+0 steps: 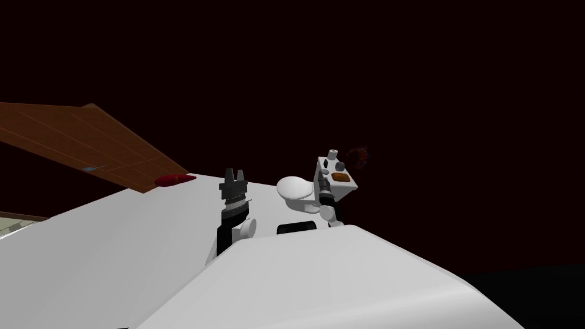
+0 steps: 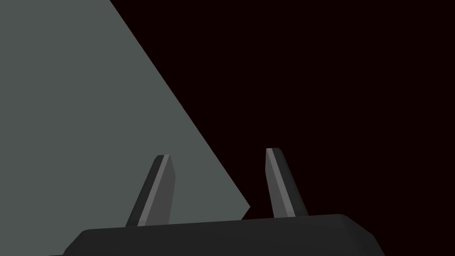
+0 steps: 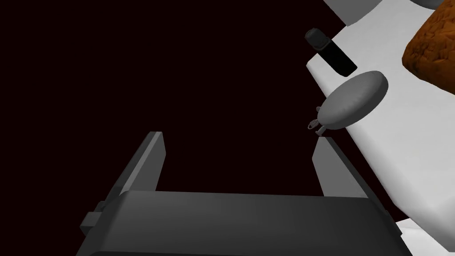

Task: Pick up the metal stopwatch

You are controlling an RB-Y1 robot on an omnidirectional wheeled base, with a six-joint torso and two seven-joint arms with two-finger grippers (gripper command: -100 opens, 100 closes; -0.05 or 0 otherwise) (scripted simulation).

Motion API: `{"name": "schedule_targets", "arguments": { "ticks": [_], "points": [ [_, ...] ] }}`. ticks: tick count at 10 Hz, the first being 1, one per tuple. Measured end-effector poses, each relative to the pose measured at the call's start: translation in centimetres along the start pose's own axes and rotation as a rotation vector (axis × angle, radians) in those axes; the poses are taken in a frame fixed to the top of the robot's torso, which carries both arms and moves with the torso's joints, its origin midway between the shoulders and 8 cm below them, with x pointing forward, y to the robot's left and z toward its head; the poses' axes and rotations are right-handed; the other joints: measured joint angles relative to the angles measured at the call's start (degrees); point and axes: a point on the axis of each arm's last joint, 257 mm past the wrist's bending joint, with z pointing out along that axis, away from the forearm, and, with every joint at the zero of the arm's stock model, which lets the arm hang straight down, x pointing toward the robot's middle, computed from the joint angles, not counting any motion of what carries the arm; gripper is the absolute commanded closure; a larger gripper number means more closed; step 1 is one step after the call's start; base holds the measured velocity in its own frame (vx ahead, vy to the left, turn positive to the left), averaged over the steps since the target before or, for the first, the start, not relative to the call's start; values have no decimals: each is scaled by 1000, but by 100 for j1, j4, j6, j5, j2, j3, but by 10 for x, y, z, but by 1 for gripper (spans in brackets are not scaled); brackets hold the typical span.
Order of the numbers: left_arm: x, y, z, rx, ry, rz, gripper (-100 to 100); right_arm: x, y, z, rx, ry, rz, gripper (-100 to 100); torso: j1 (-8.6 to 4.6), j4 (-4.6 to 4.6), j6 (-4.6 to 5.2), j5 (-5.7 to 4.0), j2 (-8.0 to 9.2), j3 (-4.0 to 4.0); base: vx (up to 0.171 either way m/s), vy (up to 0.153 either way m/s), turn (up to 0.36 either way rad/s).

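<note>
Right gripper point(image 3: 239, 136) spread wide and empty, nothing between its fingers but a black area. Just past the tip of one finger, outside the gap and off to that side: the stopwatch point(image 3: 353, 101), a plain grey disc lying flat at the very edge of a white block point(image 3: 400, 151), small crown poking out over the edge toward that fingertip. Very close to the fingertip, though impossible to tell whether touching.

Farther out from the gripper at the same edge, beyond the stopwatch, a black cylinder point(image 3: 331, 52) with a dark grey cap. On the side of the stopwatch away from the gap, near it but apart, a rough brown lump point(image 3: 431, 53), bread-like in texture. From the head camera, right arm raised to the near edge of the block, grey disc and brown lump side by side on top, a small white thing point(image 1: 331, 154) with a narrow top at the far corner.

Left gripper point(image 2: 217, 152) likewise open and holding nothing, aimed at the slanting edge of a flat grey surface point(image 2: 89, 111), black area beyond. In the head view, poised over a broad white surface point(image 1: 114, 240), well apart from the stopwatch. Ahead of it and to its left, a dark red pod-shaped thing point(image 1: 174, 180) at that surface's far edge, against a brown wooden panel point(image 1: 85, 143).
</note>
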Motion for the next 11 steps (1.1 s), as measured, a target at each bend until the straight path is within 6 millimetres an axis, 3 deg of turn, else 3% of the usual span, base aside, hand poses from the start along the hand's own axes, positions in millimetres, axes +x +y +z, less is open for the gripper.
{"name": "schedule_targets", "arguments": {
  "ticks": [11],
  "points": [
    [0,0,0,0,0,0,0,-34,38,-15,-168,1,442,-100,-25,-13,6,-9,-24,-19,83,-35,-7]
  ]
}}
